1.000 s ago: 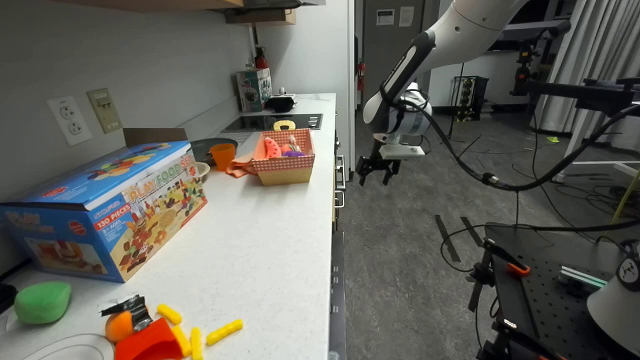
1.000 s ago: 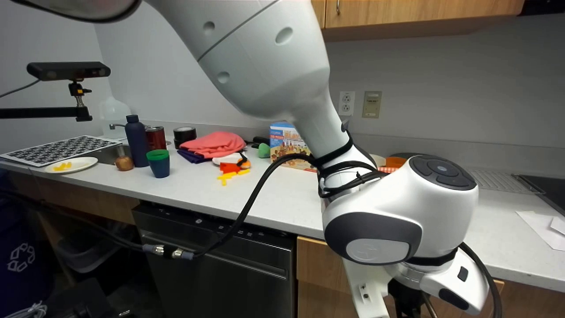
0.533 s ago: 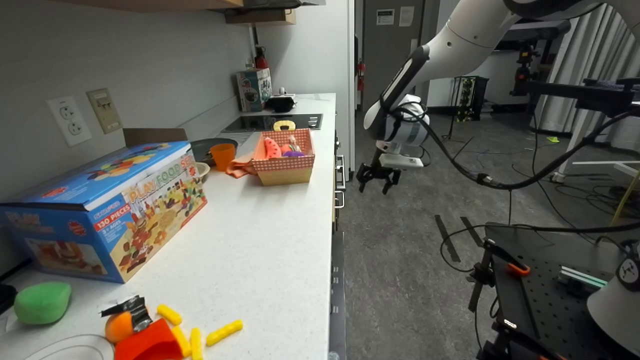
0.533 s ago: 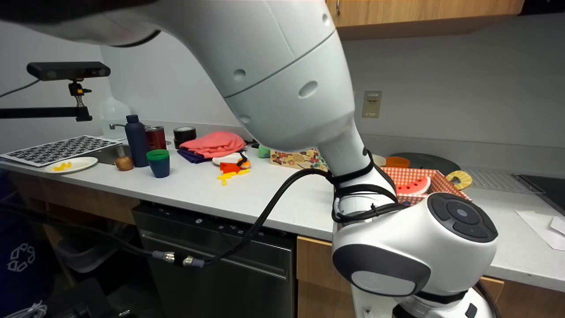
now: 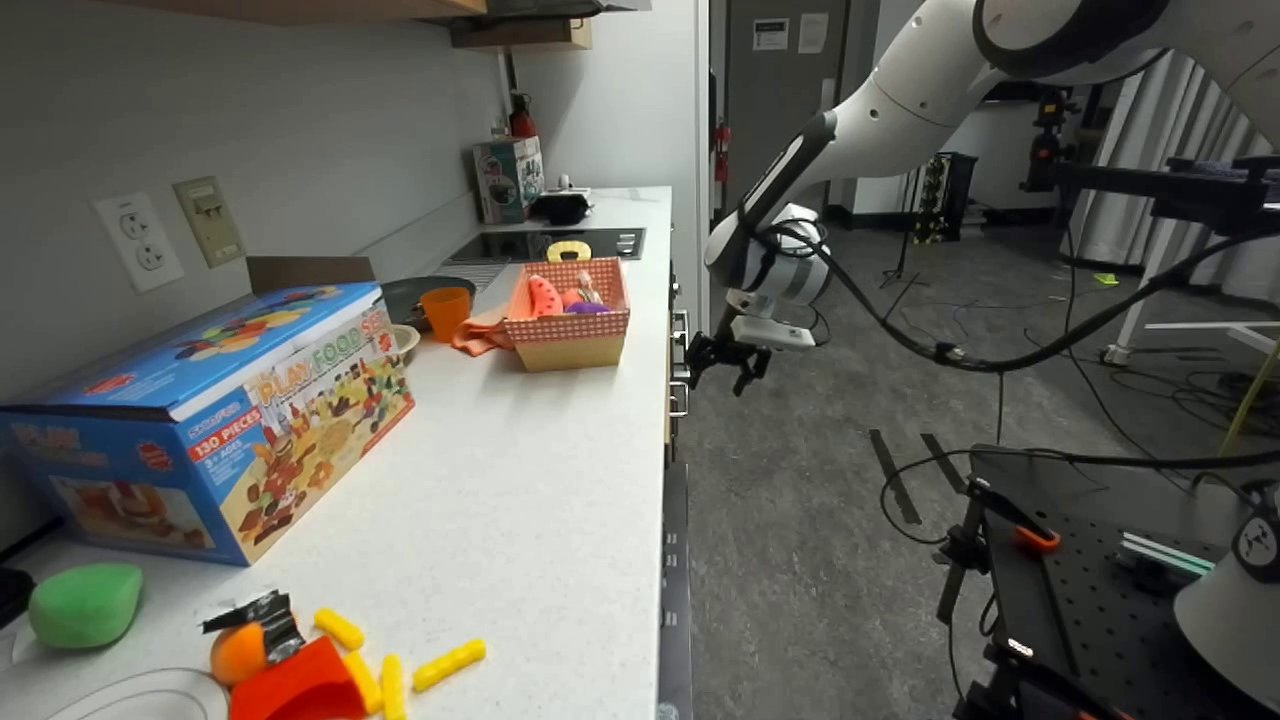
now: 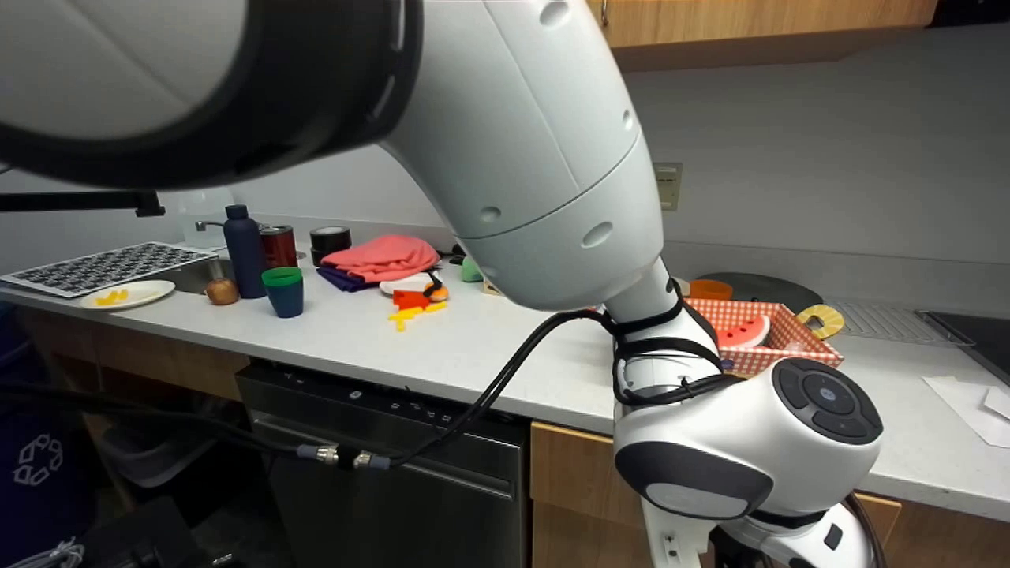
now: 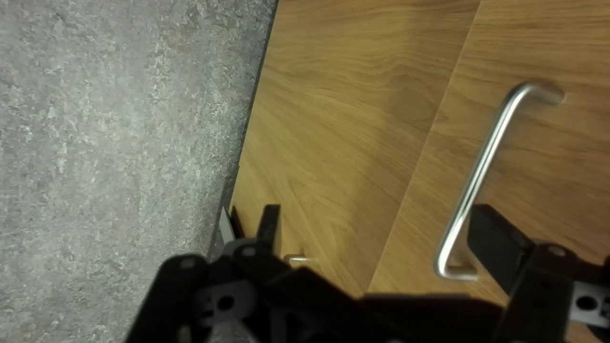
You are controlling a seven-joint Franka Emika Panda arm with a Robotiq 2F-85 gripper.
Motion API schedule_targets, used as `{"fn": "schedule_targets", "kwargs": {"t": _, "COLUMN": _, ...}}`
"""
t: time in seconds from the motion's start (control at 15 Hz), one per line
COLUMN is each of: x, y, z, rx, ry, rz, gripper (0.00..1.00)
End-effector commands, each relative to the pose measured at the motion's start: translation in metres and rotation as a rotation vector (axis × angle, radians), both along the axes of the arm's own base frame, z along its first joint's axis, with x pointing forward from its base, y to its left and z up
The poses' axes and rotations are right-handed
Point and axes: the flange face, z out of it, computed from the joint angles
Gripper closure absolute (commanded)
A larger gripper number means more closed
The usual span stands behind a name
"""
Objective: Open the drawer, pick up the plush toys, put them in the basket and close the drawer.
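Note:
My gripper (image 7: 375, 228) is open and holds nothing. In the wrist view it faces a shut wooden drawer front (image 7: 538, 171) with a silver bar handle (image 7: 476, 181). The handle's lower end lies between the fingers, close to the right finger (image 7: 498, 245); I cannot tell whether they touch. In an exterior view the gripper (image 5: 716, 383) is below counter height, beside the cabinet handles (image 5: 680, 398). The tan basket (image 5: 570, 352) with a red-checked lining stands on the counter holding several toy pieces. It also shows in an exterior view (image 6: 797, 335). The plush toys are visible in an exterior view.
The counter edge (image 5: 662, 520) runs beside the arm. A blue toy box (image 5: 300, 430), orange cup (image 5: 446, 308) and yellow toy pieces (image 5: 448, 664) are on the counter. A dishwasher (image 6: 387, 473) is beside the drawer. A second, lower handle (image 7: 296, 257) shows near the left finger.
My gripper has moved down and then sideways toward the cabinet front, staying open. The forearm no longer covers as much of the basket in an exterior view. The counter objects have not moved.

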Motion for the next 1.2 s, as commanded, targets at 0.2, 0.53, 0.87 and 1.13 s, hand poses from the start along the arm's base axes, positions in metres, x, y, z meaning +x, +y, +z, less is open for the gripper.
{"fn": "schedule_targets", "kwargs": {"t": 0.2, "x": 0.025, "y": -0.004, "z": -0.025, "rx": 0.026, "ry": -0.027, "rz": 0.004, "gripper": 0.0}}
{"fn": "schedule_targets", "kwargs": {"t": 0.53, "x": 0.016, "y": -0.014, "z": -0.033, "rx": 0.022, "ry": 0.001, "rz": -0.024, "gripper": 0.0}}
{"fn": "schedule_targets", "kwargs": {"t": 0.87, "x": -0.027, "y": -0.033, "z": -0.018, "rx": -0.019, "ry": 0.076, "rz": -0.085, "gripper": 0.0}}
{"fn": "schedule_targets", "kwargs": {"t": 1.13, "x": -0.08, "y": -0.038, "z": -0.009, "rx": 0.006, "ry": 0.143, "rz": -0.169, "gripper": 0.0}}
